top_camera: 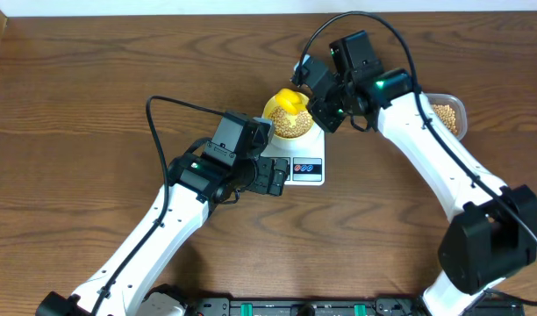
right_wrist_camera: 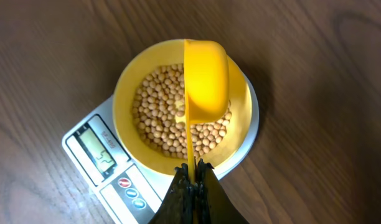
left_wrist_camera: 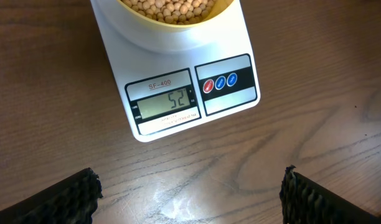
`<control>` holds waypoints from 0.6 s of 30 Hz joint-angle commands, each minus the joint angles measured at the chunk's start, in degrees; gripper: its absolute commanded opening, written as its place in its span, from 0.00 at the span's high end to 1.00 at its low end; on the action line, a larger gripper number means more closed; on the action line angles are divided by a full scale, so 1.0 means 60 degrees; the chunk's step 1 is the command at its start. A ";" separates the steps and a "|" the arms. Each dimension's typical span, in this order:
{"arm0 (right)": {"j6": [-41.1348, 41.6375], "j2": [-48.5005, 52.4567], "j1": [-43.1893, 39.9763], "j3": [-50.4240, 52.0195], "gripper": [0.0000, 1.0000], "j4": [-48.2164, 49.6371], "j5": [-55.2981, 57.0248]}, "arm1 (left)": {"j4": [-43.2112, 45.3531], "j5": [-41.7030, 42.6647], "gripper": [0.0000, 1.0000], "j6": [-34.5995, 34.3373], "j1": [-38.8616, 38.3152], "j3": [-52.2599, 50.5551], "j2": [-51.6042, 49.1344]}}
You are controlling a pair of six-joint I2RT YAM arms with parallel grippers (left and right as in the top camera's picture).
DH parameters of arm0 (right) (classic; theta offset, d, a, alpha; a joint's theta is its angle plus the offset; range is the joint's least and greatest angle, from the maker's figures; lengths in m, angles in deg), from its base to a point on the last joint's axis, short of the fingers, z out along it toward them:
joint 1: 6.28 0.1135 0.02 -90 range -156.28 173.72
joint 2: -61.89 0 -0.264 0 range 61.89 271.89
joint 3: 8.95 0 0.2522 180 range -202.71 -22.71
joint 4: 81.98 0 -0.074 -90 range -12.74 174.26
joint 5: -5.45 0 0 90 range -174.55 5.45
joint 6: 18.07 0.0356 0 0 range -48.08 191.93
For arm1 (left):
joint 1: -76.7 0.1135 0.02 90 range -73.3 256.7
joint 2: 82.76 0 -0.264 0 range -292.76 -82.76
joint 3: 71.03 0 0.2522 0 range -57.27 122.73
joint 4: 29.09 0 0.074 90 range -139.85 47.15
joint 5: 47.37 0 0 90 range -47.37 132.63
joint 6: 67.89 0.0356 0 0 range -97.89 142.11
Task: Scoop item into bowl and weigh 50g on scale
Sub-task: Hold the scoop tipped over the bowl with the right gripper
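Note:
The pale yellow bowl [right_wrist_camera: 133, 134] stands on the white scale [left_wrist_camera: 178, 87] and holds many tan beans [right_wrist_camera: 159, 121]. The scale's display [left_wrist_camera: 167, 101] reads 52. My right gripper [right_wrist_camera: 192, 169] is shut on the handle of a bright yellow scoop [right_wrist_camera: 206, 78], held tipped on its side over the bowl. In the overhead view the scoop [top_camera: 289, 102] sits above the bowl [top_camera: 292, 129], with the right gripper [top_camera: 325, 110] beside it. My left gripper [left_wrist_camera: 190, 190] is open and empty, hovering over bare table just in front of the scale [top_camera: 304, 169].
A clear plastic tub [top_camera: 447, 113] with more beans stands at the right, behind the right arm. Dark wooden table [top_camera: 93, 105] lies all around the scale.

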 commanded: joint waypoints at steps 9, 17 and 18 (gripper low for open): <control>-0.0138 0.0055 0.0175 0.0004 0.99 0.0055 0.0586 | 0.0004 0.0036 0.06 0.0051 0.0007 -0.0076 0.0120; -0.0175 0.0055 0.0310 0.0011 0.99 0.0036 0.0594 | 0.0004 0.0036 0.06 0.0051 0.0007 -0.0076 0.0120; -0.0175 0.0055 0.0313 0.0011 0.99 0.0033 0.0590 | 0.0004 0.0036 0.06 0.0051 0.0007 -0.0076 0.0120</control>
